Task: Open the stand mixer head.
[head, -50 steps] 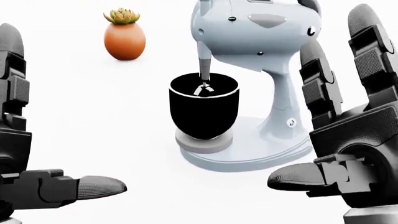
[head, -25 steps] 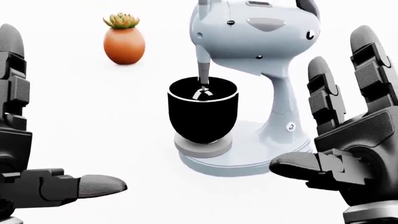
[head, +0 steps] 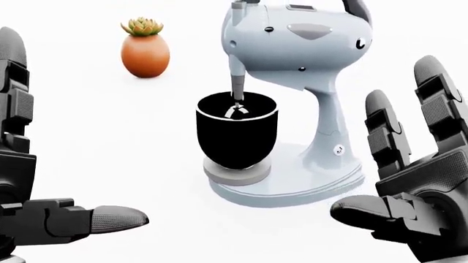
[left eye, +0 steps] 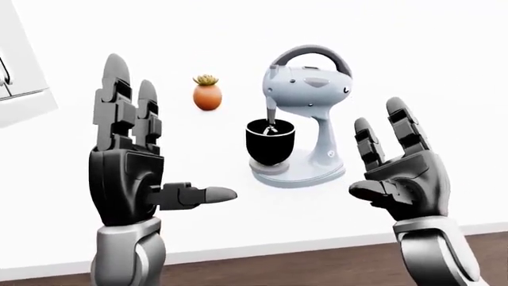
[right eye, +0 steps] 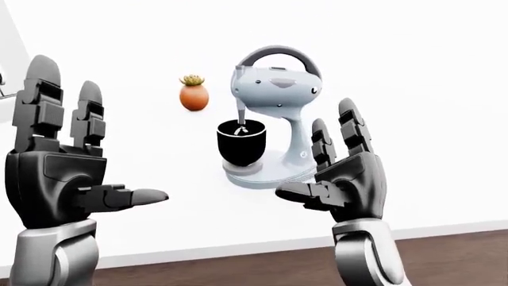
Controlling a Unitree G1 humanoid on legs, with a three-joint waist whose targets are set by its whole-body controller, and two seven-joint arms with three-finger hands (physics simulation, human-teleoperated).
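Holding both hands spread and empty, left hand [left eye: 127, 179] and right hand [left eye: 401, 179], I face the mixer [left eye: 305, 128] on the counter [left eye: 238, 208]; its head [left eye: 309, 89] (rigid, hinged, probably heavy) wants lifting under its nose.

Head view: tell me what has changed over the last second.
The right hand has sunk lower and drifted toward the view's right, off the stand mixer head; its fingers stay spread, holding nothing. The mixer and the potted succulent have edged slightly down and left together, which suggests a small camera move. The left hand stays open in place, and the beater still sits in the black bowl.
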